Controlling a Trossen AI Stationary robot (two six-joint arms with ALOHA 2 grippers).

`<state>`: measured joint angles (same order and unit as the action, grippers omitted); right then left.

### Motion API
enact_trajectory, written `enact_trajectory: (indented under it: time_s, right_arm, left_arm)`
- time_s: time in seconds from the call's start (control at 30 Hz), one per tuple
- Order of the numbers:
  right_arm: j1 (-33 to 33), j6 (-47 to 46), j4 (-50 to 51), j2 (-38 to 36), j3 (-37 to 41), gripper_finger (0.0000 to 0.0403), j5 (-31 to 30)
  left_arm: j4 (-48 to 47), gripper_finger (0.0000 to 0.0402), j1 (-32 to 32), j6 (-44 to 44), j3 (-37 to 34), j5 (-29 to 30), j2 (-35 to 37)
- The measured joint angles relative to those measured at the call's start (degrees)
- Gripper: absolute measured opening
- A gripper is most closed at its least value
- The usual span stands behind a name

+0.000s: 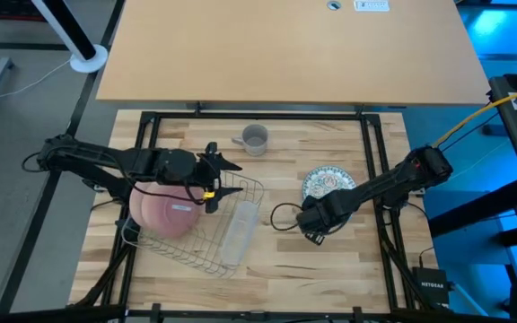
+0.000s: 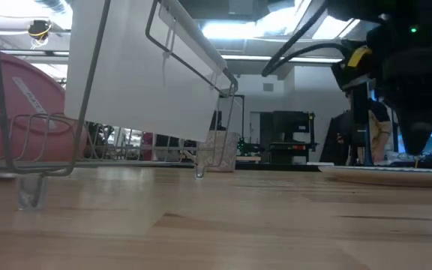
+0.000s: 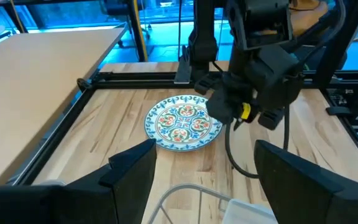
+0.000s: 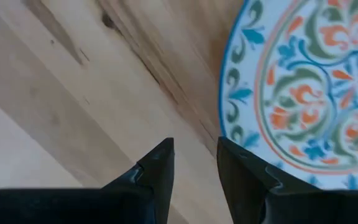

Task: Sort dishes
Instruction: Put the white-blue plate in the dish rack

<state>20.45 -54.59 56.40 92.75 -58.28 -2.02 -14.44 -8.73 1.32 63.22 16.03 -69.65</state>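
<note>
While our right tool (image 1: pixel 312 230), fingers slightly parted and gripping nothing, hangs at the near-left rim of the patterned plate (image 1: pixel 327 184), that plate lies flat on the bench (image 1: pixel 312 269) just beyond; our left tool (image 1: pixel 212 179), spread wide, waits over the rack (image 1: pixel 240 215).

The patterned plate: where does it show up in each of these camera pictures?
High view: patterned plate right of centre, flat on the table.
Low view: thin pale edge at far right.
Left wrist view: centre, face up.
Right wrist view: fills the upper right.
Shared landmark: the right gripper, just beside the plate's rim.
</note>
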Motion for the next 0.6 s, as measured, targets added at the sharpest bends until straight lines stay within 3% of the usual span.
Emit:
enact_trajectory:
  time_s: [0.23,0.6]
  right_arm:
    - [1.28,-4.08,-1.97,0.0,3.23,0.0124,-4.92]
    - [1.34,-4.11,-5.25,0.11,6.65,0.0124,-5.07]
  left_arm:
    - [0.01,0.026,0.0,0.12,0.0,0.0,0.0]
    - [0.01,0.026,0.0,0.14,0.0,0.02,0.0]
